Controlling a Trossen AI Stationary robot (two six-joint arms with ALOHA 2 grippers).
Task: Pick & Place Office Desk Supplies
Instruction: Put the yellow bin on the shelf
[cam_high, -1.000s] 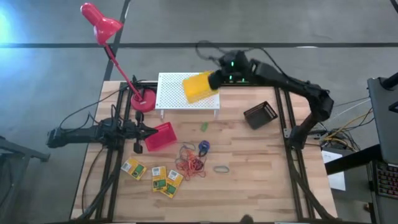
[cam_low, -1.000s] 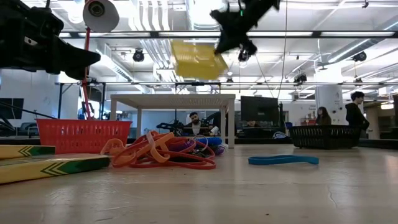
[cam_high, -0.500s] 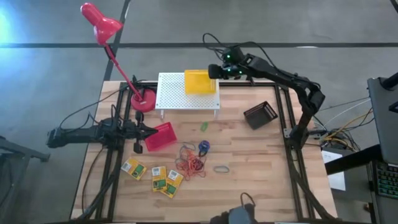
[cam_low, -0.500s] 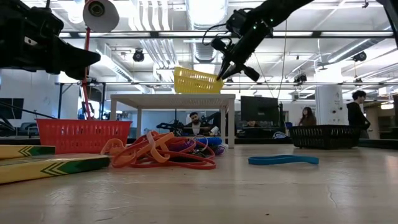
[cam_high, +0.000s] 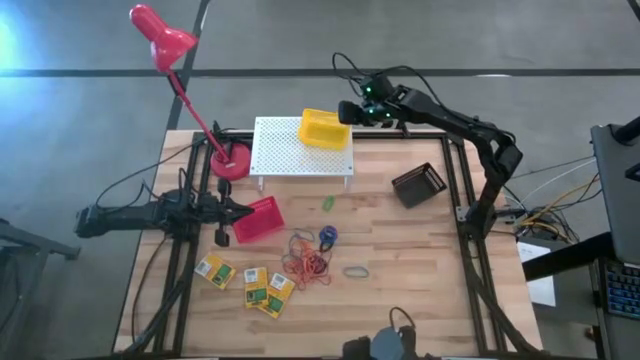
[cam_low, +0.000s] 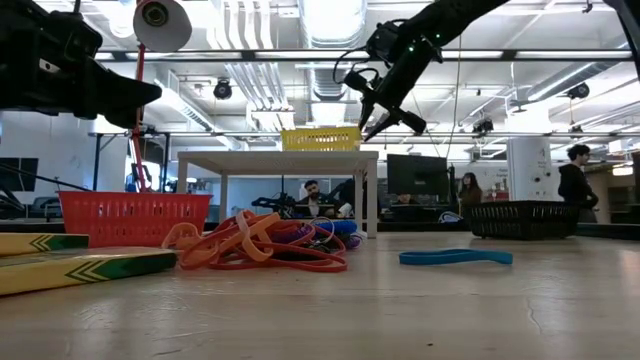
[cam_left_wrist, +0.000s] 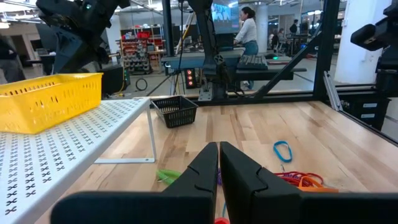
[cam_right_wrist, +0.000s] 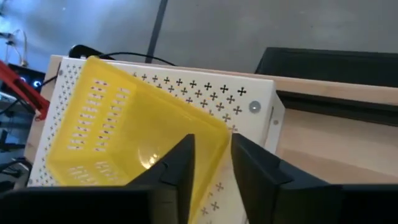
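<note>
One yellow basket (cam_high: 324, 129) at rack (cam_high: 280, 152) edge, right gripper (cam_high: 345, 112) parted

Red basket (cam_low: 134, 218) partly behind bands (cam_low: 255, 246)

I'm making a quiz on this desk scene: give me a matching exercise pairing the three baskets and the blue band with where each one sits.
Things:
1. yellow basket
2. red basket
3. black basket
4. blue band

Places:
A. on the wood near the table's right edge
B. on top of the white rack
C. flat on the wood, right of the rubber band pile
D. on the wood beside the left gripper

Pairs: 1-B, 2-D, 3-A, 4-C
</note>
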